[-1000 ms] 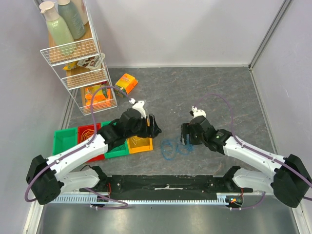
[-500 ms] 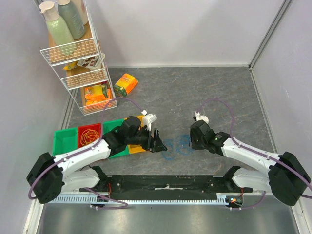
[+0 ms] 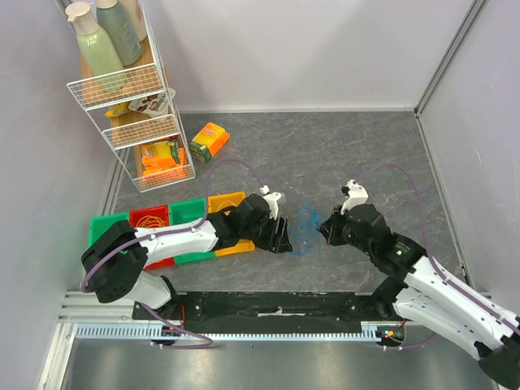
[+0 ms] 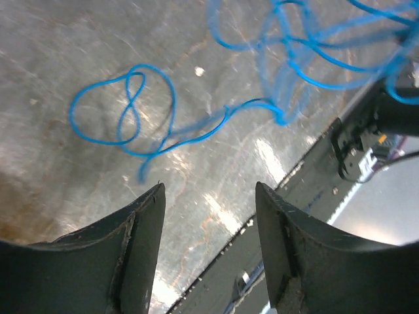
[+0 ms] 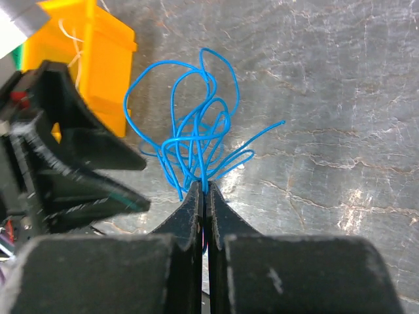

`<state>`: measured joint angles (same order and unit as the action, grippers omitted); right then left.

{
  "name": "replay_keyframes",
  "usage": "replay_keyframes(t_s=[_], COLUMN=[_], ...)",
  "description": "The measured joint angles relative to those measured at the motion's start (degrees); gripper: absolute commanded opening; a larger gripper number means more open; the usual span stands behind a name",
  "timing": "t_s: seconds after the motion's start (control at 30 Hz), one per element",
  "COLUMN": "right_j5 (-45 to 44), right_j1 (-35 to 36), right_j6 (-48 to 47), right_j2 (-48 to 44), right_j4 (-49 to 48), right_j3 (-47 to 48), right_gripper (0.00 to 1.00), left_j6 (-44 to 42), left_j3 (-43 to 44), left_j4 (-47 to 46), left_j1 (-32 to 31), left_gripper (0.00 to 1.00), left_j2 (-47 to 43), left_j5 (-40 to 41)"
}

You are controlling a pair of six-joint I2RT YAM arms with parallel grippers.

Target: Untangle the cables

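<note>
The cables are a tangle of thin blue wire loops on the grey table between my two arms. My right gripper is shut on several strands at the bunch's near side; its closed fingertips pinch the wires, which fan upward from them. My left gripper stands open just left of the bunch, with nothing between its fingers. In the left wrist view a single blue loop lies flat on the table ahead of the fingers and trails toward the raised bunch.
Green, red and yellow bins sit under the left arm. A wire shelf with bottles stands at the back left, with an orange packet beside it. A black rail runs along the near edge.
My right gripper has shut on the blue cables and drawn them up. My left gripper has swung right from the bins to the bunch, its jaws narrowing a little.
</note>
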<state>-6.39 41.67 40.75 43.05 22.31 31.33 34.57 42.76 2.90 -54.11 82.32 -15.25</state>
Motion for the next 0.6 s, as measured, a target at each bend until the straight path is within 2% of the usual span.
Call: replay_keyframes(t_s=[0.07, 0.13, 0.27, 0.4, 0.57, 0.6], right_j5=[0.5, 0.8, 1.6, 2.6, 6.7, 7.4], right_j1=[0.0, 0.0, 0.0, 0.0, 0.0, 0.0], right_j6=[0.3, 0.4, 0.3, -0.1, -0.5, -0.5], right_j2=[-3.3, -5.9, -8.8, -9.6, -8.3, -8.1], right_j4=[0.9, 2.8, 5.9, 6.3, 5.4, 5.2], right_j3=[0.0, 0.6, 4.3, 8.4, 11.4, 11.4], right_gripper=[0.0, 0.0, 0.0, 0.0, 0.0, 0.0], left_j6=[-0.5, -1.2, -1.8, -2.6, -6.3, -7.1], left_j3=[1.6, 2.7, 1.2, -3.1, -2.8, -2.8], left_j4=[1.4, 2.3, 1.2, -3.1, -6.6, -6.8], left_j1=[0.0, 0.0, 0.0, 0.0, 0.0, 0.0], left_gripper=[0.66, 0.75, 0.87, 0.85, 0.8, 0.75], left_j2=[1.1, 1.5, -1.0, -7.1, -8.5, -8.5], left_j5=[2.7, 4.8, 5.4, 3.0, 1.6, 1.7])
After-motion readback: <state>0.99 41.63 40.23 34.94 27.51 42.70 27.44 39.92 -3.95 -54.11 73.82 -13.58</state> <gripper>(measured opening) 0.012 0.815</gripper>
